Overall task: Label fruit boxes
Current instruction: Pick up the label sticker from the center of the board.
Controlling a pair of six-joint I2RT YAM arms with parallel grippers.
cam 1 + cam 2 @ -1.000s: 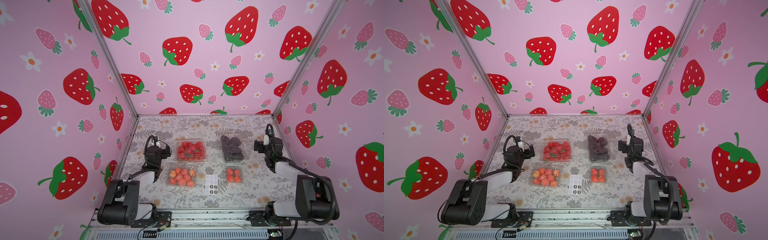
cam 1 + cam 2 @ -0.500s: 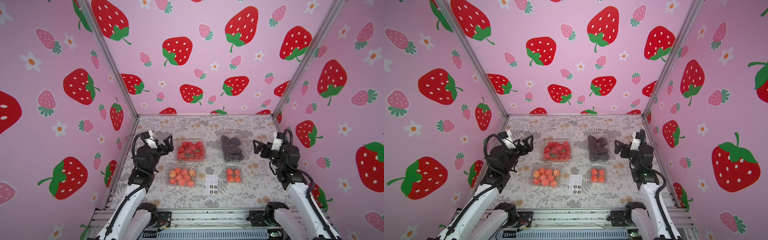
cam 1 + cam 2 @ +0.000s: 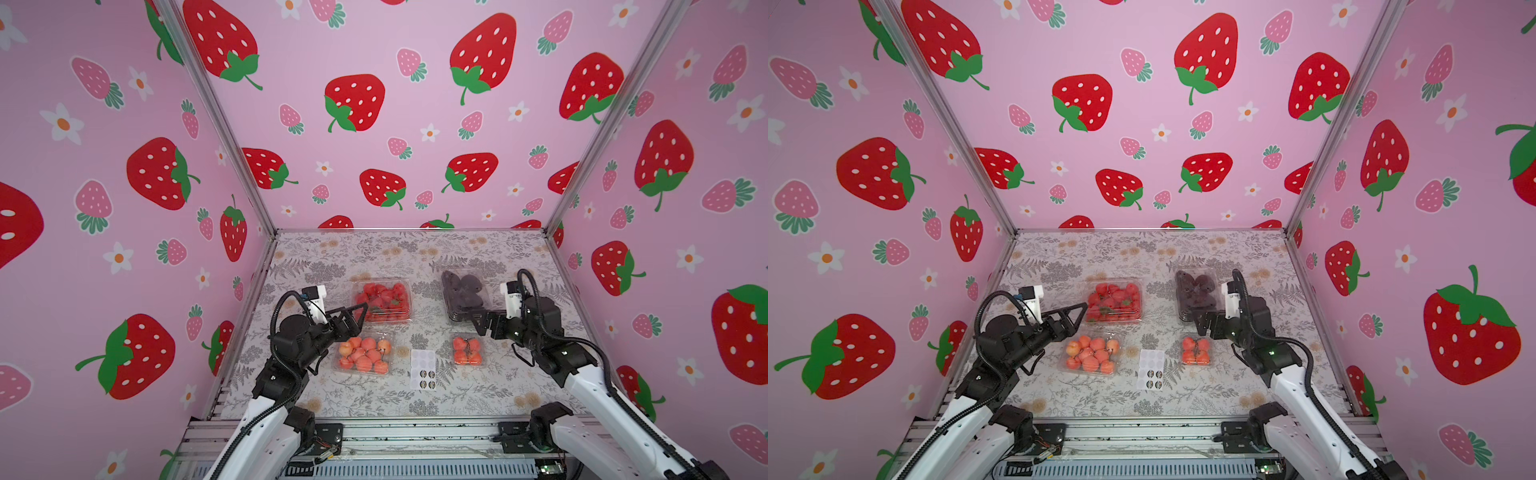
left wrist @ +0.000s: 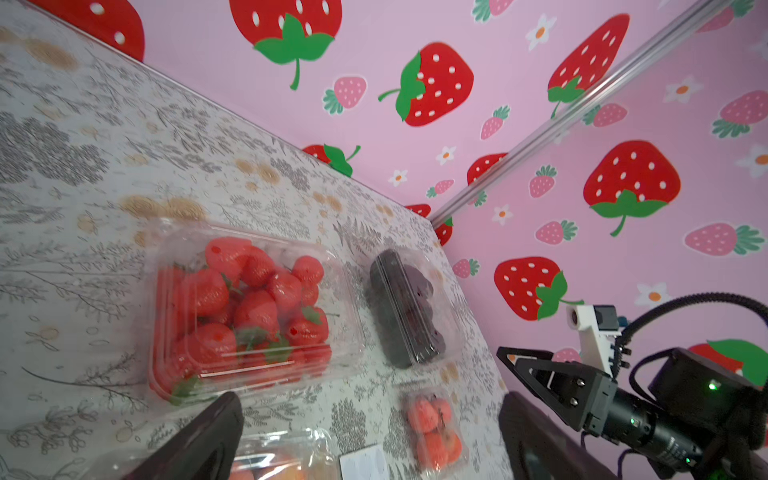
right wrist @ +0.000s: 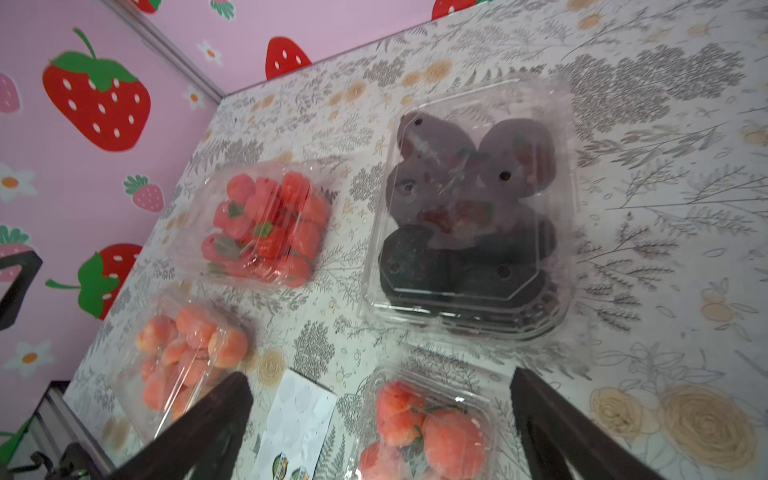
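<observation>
The left gripper point(image 3: 360, 318) hangs above the table point(image 3: 374, 253) with its jaws spread wide and nothing between them. Just ahead of its tips sits the strawberry box point(image 3: 382, 300), lid shut; in the left wrist view that box point(image 4: 249, 307) fills the space beyond the fingers point(image 4: 208, 440). Below the left gripper and slightly to its inner side lies the orange-pink fruit box point(image 3: 365, 353), whose lid edge shows between the fingers in the wrist view point(image 4: 282, 457).

The right gripper point(image 3: 478, 324) is likewise raised, fully spread and empty. Straight ahead of it is the dark fruit box point(image 3: 463, 295), its near edge close under the tips in both top views. Below the gripper, nearer the arm's base, sits the small box point(image 3: 467, 351) of orange-red fruits; the right wrist view shows it point(image 5: 428, 432) between the two fingers point(image 5: 552, 419), with the dark fruit box point(image 5: 469, 216) beyond.

Between the grippers, flat on the table between the orange-pink fruit box and the small box, lies the white sticker sheet point(image 3: 423, 369), touched by neither gripper.
</observation>
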